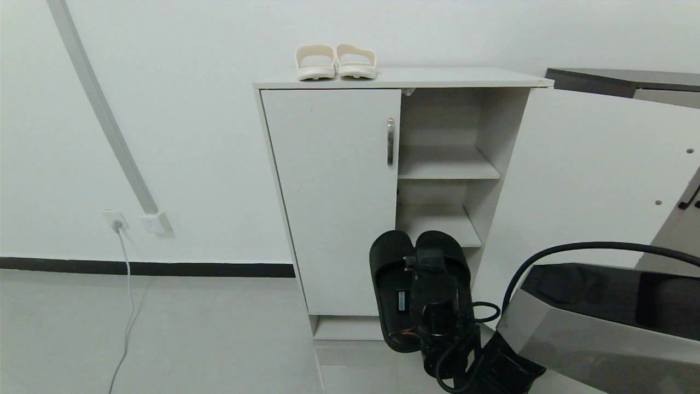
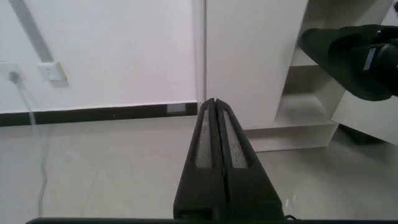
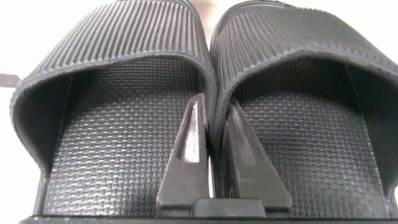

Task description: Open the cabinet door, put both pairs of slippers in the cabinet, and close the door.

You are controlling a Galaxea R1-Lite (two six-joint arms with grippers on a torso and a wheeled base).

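A white cabinet (image 1: pixel 333 202) stands against the wall, its right door (image 1: pixel 590 180) swung open and its left door shut. Inside, two bare shelves (image 1: pixel 445 167) show. A cream pair of slippers (image 1: pixel 336 62) rests on the cabinet top. My right gripper (image 1: pixel 432 273) holds a black pair of slippers (image 1: pixel 418 284) in front of the open compartment, below the lower shelf. Its fingers (image 3: pixel 196 140) are shut on the adjoining inner edges of the black slippers (image 3: pixel 211 93). My left gripper (image 2: pixel 214 134) hangs shut and empty above the floor, left of the cabinet (image 2: pixel 249 62); the black slippers (image 2: pixel 351 56) show beyond it.
A wall socket with a plugged grey cable (image 1: pixel 123 262) is on the left wall. A grey conduit (image 1: pixel 98 104) slants down the wall. A dark-topped unit (image 1: pixel 629 79) stands behind the open door. Grey floor tiles (image 1: pixel 164 339) spread to the left.
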